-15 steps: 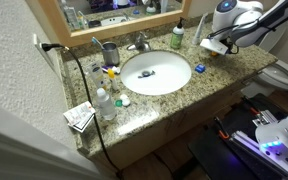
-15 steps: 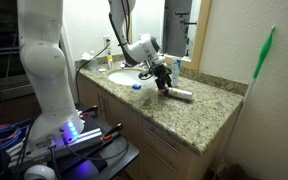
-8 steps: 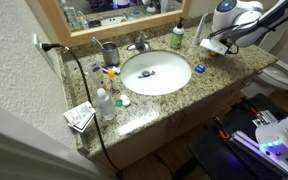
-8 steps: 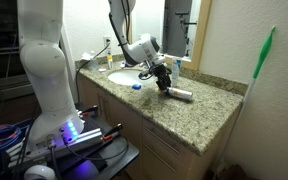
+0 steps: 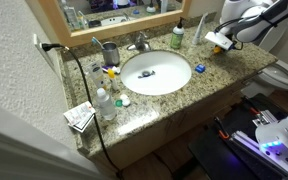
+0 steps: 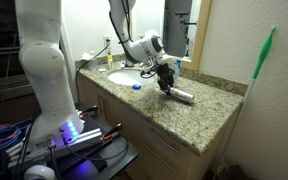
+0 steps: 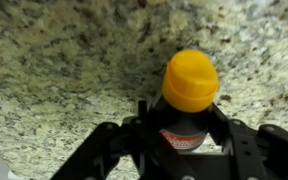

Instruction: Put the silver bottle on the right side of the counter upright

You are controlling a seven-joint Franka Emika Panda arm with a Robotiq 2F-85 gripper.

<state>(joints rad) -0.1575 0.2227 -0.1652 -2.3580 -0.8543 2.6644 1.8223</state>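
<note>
Wrist view, left to right: one finger point(image 7: 114, 150), the silver bottle point(image 7: 184, 130) with its orange-yellow cap point(image 7: 190, 80), other finger point(image 7: 249, 150), so the gripper point(image 7: 180, 112) looks clamped snug on it. In an exterior view the sink point(image 6: 124, 74) sits left, and the bottle point(image 6: 183, 95) lies pretty much flat on the speckled counter point(image 6: 199, 118) toward its right end, under the gripper point(image 6: 167, 84).

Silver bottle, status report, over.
Gripper shut on silver bottle. Bottle on its side on counter, not yet upright. Green bottle stands well apart, near the faucet.
</note>
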